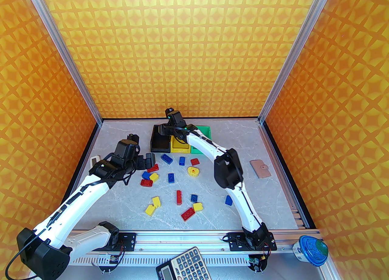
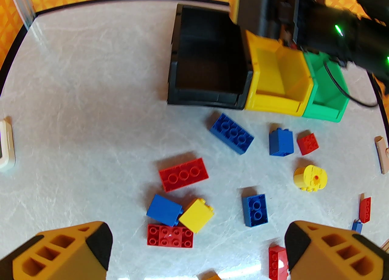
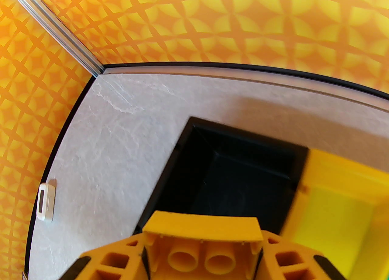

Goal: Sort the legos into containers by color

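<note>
Pinching one hollow yellow brick (image 3: 200,227), the right gripper (image 3: 200,254) hangs over three boxy plastic bins (image 2: 273,104). The left gripper (image 2: 196,242) is spread wide.

Robot lab test booth, orange patterned wall panels (image 1: 194,45), aluminium frame posts (image 1: 61,45), marble-look tabletop (image 1: 127,210), left arm (image 1: 82,193) and right arm (image 1: 240,204) bolted to an aluminium rail (image 1: 182,238)

Top view high, facing back, 2 wrist views angled down close, all 3 share black bin (image 1: 159,148)
</note>
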Tool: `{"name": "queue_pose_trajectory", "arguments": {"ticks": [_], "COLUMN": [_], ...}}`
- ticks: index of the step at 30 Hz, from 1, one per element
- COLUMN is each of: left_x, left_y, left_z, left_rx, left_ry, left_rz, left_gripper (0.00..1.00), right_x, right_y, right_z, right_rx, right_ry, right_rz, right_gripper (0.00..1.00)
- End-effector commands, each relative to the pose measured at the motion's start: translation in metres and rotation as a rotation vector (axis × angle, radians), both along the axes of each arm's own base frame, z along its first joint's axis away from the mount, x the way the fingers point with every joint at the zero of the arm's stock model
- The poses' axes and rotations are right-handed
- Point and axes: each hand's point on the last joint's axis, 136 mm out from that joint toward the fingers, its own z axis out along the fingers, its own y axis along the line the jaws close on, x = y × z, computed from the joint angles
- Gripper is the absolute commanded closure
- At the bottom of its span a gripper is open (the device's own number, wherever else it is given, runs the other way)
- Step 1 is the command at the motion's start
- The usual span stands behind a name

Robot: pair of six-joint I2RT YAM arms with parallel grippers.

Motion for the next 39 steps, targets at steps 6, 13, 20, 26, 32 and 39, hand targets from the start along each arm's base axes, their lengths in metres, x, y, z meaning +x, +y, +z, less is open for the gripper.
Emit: {"name": "queue_pose_trajectory", "arguments": {"ticks": [6,13,20,26,32,39], "left_x": [-0.016,-0.016,-0.01,-0.021,-0.024,-0.016], "left_y": [0.011,0.011,0.008,0.014,0.015,-0.005], "left_z": [-0.008,-0.015,-0.037,-0.072,-0.103,-0.115], "left_rx": [0.014,0.018,0.037,0.047,0.059,0.081], "left_ry": [0.026,0.04,0.097,0.193,0.253,0.292], "left_rz": [0.034,0.038,0.055,0.105,0.129,0.058], "left_gripper": [0.01,0.01,0.01,0.01,0.0,0.02], "right_x": [0.011,-0.004,-0.056,-0.11,-0.15,-0.175], "right_y": [0.017,0.005,-0.036,-0.084,-0.115,-0.145], "right_z": [-0.003,0.023,0.061,0.062,0.047,0.034], "right_rx": [0.012,-0.024,-0.088,-0.177,-0.211,-0.225], "right_ry": [-0.013,-0.04,-0.068,-0.041,-0.001,0.028], "right_rz": [0.031,0.056,0.078,0.067,0.057,-0.016], "right_gripper": [0.26,0.21,0.22,0.22,0.24,0.27]}}
